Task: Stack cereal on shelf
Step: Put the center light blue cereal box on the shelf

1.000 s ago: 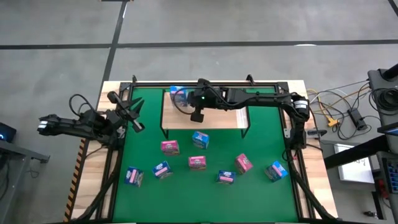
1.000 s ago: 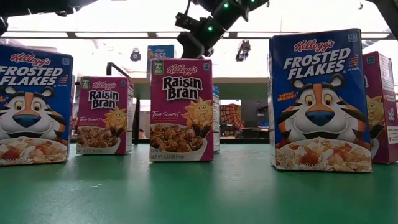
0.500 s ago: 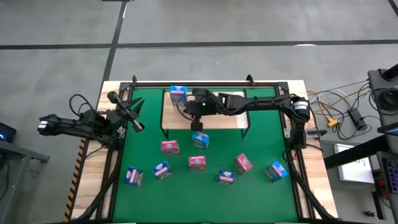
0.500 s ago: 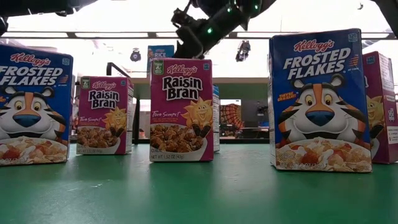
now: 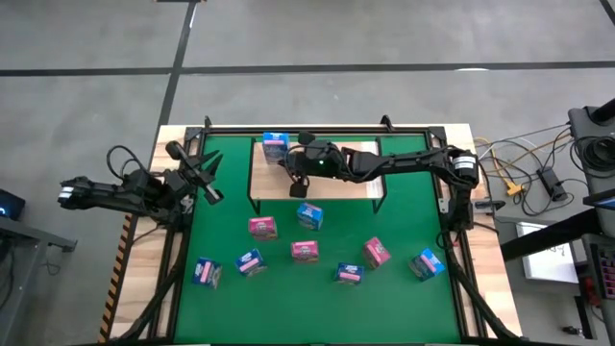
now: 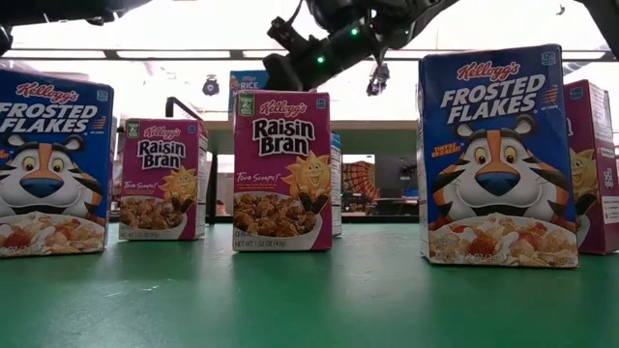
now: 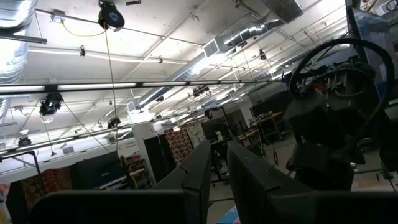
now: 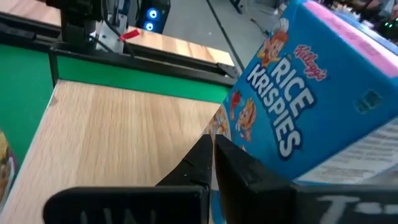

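A light blue Rice Krispies box (image 5: 275, 145) stands upright on its base on the far left part of the wooden shelf (image 5: 269, 185). In the right wrist view the box (image 8: 305, 106) is right beside my right gripper (image 8: 212, 144). That gripper (image 5: 289, 163) hovers over the shelf with its fingers shut. Several pink and blue cereal boxes stand on the green mat, such as a pink one (image 5: 262, 227) and a blue one (image 5: 308, 215). My left gripper (image 5: 208, 179) waits at the table's left edge, shut and empty, pointing up. My right gripper's shut fingertips (image 8: 205, 149) are close to the light blue box's lower corner (image 8: 219, 124). I cannot tell whether they touch it. The box stands on the shelf on its own.
A black frame (image 5: 317, 128) runs around the green mat. In the low view, Raisin Bran (image 6: 282, 170) and Frosted Flakes (image 6: 497, 155) boxes stand close to the near edge. Cables and equipment (image 5: 538, 178) lie beyond the table's right side.
My right gripper has drawn back a little from the light blue box, toward the table's near edge, and it has stayed about as high over the shelf. The box stands where it was, now uncovered.
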Motion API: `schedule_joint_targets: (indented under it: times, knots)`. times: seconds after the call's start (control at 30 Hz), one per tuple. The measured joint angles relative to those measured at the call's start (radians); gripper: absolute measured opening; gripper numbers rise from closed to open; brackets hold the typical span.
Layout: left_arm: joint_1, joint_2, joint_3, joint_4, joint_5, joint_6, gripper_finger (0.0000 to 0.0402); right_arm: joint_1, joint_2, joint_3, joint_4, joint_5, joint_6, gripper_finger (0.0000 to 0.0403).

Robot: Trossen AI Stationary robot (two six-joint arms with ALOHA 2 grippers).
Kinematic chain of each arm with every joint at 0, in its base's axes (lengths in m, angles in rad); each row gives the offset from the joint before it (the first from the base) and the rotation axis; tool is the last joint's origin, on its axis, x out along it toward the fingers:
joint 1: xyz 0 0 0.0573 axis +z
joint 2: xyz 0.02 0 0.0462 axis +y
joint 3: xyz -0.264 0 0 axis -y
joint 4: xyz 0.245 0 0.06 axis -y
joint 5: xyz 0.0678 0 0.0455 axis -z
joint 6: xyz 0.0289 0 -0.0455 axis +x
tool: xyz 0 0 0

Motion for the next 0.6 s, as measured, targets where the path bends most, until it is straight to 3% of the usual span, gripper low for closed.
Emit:
schedule_joint_targets:
  times: [0.6]
  knots:
    - [0.0,0.0,0.0,0.004,0.0,0.0,0.0038,-0.023,0.042,-0.002,0.077,0.044,-0.035,0.0009]
